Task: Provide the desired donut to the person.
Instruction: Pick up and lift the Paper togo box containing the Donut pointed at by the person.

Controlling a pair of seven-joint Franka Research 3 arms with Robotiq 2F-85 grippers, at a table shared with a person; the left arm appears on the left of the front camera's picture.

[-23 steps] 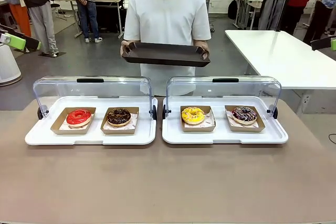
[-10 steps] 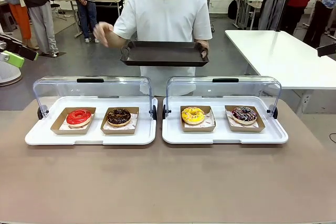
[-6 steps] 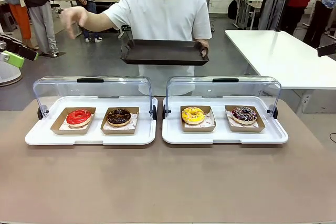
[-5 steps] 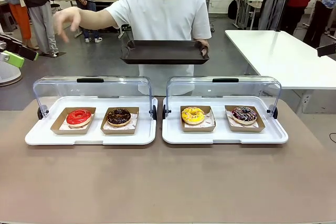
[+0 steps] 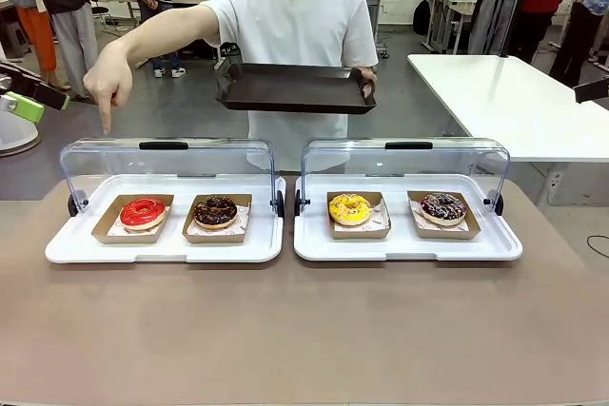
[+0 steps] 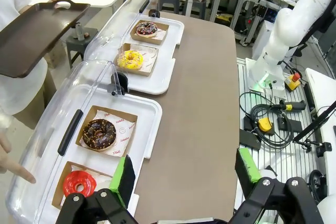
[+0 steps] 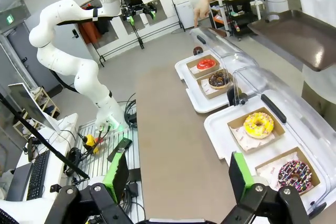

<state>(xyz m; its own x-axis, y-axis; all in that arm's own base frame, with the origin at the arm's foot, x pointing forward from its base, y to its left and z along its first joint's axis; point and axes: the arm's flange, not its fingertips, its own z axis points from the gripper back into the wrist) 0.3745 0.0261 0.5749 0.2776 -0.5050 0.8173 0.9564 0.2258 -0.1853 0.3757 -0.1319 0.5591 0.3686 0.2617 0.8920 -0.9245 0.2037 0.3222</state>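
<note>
Reads as choosing step, person's hand (image 5: 108, 83) pointing at red donut (image 5: 143, 211), left gripper (image 6: 185, 170) and right gripper (image 7: 177, 174) wide open, empty; next, likely a left reach for it.

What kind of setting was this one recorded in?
Probably a robotics lab staged as a donut counter: a white robot arm beside the table, lidded display trays holding donuts, and a white work table alongside.

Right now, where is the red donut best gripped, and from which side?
I would grip the near rim of its cardboard tray, not the glazed red donut. Come from above on the robot's side: the clear lid stands rolled back behind it.
</note>
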